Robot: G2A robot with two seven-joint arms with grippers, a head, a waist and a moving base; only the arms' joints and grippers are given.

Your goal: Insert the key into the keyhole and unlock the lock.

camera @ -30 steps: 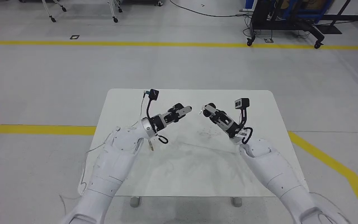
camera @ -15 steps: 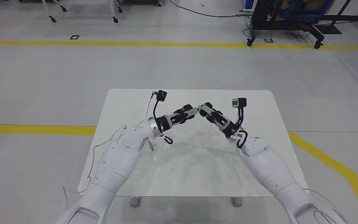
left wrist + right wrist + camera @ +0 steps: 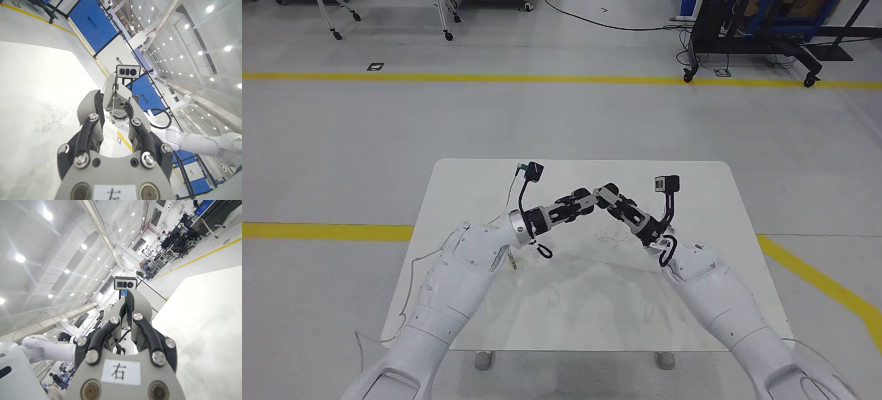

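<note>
Both arms are raised over the middle of the white table (image 3: 572,290), tip to tip. My left gripper (image 3: 585,196) holds nothing yet between its black pads (image 3: 130,110), its fingers part open and closing. My right gripper (image 3: 602,190) faces it from the other side, and in the left wrist view it stands right at the left gripper's open fingers. The right gripper (image 3: 127,306) has its ribbed pads (image 3: 130,308) pressed almost together on the thin key, which they hide.
The table's top bears only faint scuff marks (image 3: 53,121). Around it lies open floor with yellow lines (image 3: 332,231). A black wheeled rack (image 3: 762,40) stands far behind.
The two grippers have closed in on each other above the table. A gap lay between their tips a second ago; now the tips meet.
</note>
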